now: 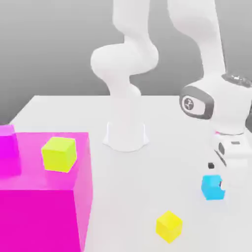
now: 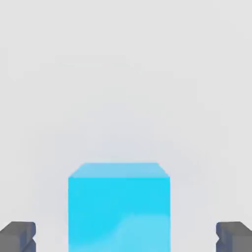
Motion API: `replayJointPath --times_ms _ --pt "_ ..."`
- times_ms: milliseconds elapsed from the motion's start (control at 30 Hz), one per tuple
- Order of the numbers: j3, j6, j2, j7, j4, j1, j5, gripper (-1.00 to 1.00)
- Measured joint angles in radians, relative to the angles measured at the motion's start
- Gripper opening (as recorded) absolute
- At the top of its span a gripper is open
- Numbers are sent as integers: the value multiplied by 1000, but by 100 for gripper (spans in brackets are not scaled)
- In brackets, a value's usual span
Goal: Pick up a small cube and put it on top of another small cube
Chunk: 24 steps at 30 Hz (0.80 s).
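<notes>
- Progress is early: you have nothing lifted and nothing stacked, as far as the pictures show.
- Your gripper (image 2: 126,236) is down at the cyan-blue cube (image 1: 213,187), with its jaws spread wide; in the hand view the two dark fingertips (image 2: 18,235) stand well out to either side of the cube (image 2: 119,206), with bare table showing between each tip and the cube face. Nothing is gripped.
- In the exterior view the cube sits on the white table (image 1: 147,197) at that view's right, partly overlapped by the lower end of the hand (image 1: 230,152). It looks flat on the table, not raised.
- The yellow cube (image 1: 169,226), my guess for your stacking target, rests on the table near the front, to the exterior view's left of the cyan-blue one and apart from it.
- A second yellow-green cube (image 1: 59,153) sits on top of the huge magenta block (image 1: 47,197) at the exterior view's left, with a small magenta cube (image 1: 7,140) beside it; you likely need none of these.
- Still to do, by my reading: close on the cube, lift it, carry it over the yellow cube, set it down squarely and let go.
- The cube looks centred between the fingers, so closing should catch it evenly.
</notes>
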Motion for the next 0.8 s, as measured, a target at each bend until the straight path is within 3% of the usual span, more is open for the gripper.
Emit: replayJointPath --times_ms 33,267,467,800 --pt "-9 22 27 4 5 8 -4 -100" --pt "-11 22 29 6 5 10 -7 -100" --pt "33 -135 -164 -51 -31 -17 67 -100" --pt "-84 -318 -213 -395 103 -295 106 -100"
